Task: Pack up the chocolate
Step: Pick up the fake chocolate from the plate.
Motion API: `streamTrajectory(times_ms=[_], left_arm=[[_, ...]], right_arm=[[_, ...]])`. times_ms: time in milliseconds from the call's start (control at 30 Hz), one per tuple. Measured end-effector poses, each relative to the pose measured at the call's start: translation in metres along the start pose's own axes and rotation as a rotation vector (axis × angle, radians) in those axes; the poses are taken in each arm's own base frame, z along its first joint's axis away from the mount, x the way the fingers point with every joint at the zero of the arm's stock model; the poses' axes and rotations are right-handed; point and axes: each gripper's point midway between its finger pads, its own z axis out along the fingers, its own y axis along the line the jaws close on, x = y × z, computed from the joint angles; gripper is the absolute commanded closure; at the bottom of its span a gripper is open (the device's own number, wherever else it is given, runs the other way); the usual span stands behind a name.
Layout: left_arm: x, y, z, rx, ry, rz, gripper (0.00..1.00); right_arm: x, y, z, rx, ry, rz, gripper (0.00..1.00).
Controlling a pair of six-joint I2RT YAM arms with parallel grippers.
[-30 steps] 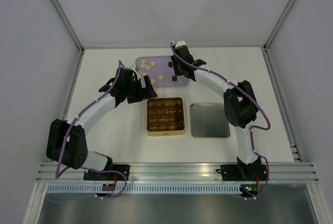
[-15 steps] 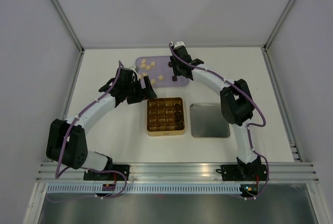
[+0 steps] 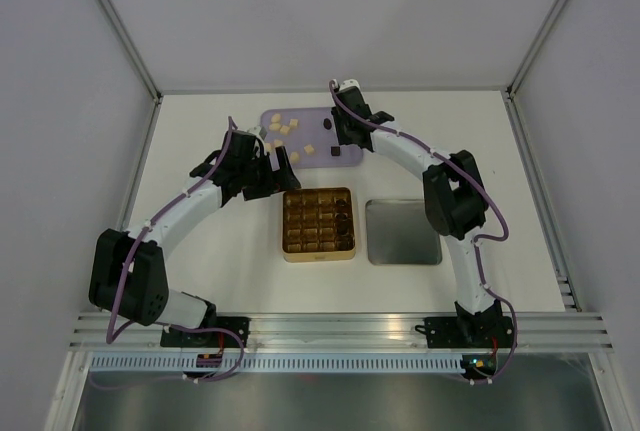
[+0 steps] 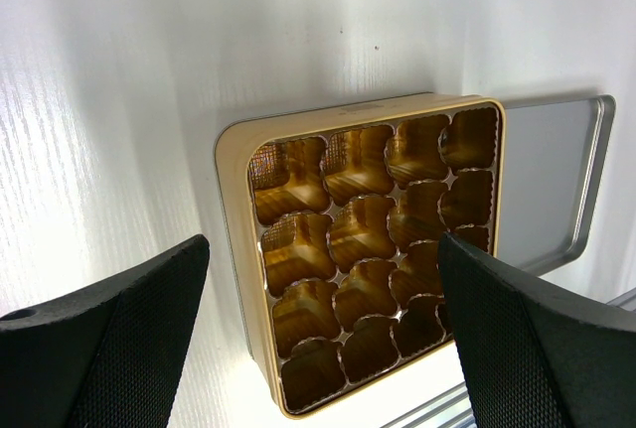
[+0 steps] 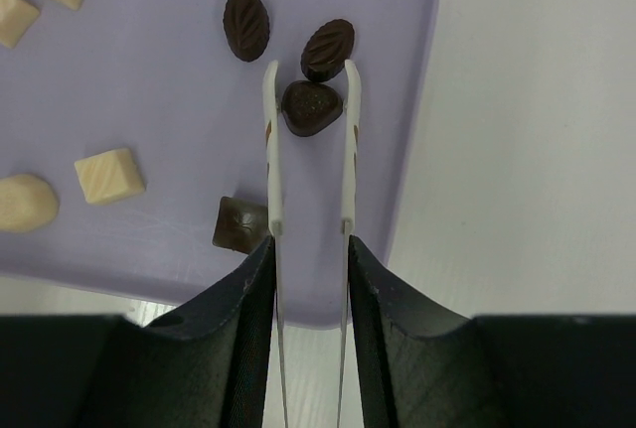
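Since a second ago, the right arm's elbow has been drawn slightly toward 9 o'clock in the top view. The right gripper has been kept over the lilac tray, and the left arm is seen unchanged. The right gripper is closed on the metal tweezers. These are held partly open, with their tips set at either side of one dark piece; whether it is gripped or lifted cannot be told. The left gripper is spread fully, and nothing is held in it.

The rest of the chocolate is scattered on the tray, pale cubes toward 9 o'clock and dark lumps toward 3 o'clock. The tray is set on a white table at 12 o'clock of the gold tin. The lid is laid just beside the tin at 3 o'clock. The table is enclosed by pale walls on three sides.

The tray's 3 o'clock edge is just beside the tweezers. A wide stretch of table is seen from there to the wall at 3 o'clock, and another at 9 o'clock of the left arm.
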Motion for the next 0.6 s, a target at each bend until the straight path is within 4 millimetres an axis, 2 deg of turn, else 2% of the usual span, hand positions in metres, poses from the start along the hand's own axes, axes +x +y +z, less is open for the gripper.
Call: streamTrajectory(times_ms=[433, 600], left_arm=[[0.0, 0.0, -0.001, 0.0, -0.002, 0.001, 0.0], [-0.002, -0.001, -0.003, 0.004, -0.009, 0.002, 0.0]], right_arm=[[-0.001, 0.004, -0.001, -0.025, -0.005, 0.01, 0.86], [-0.006, 0.0, -0.018, -0.034, -0.029, 0.017, 0.88]])
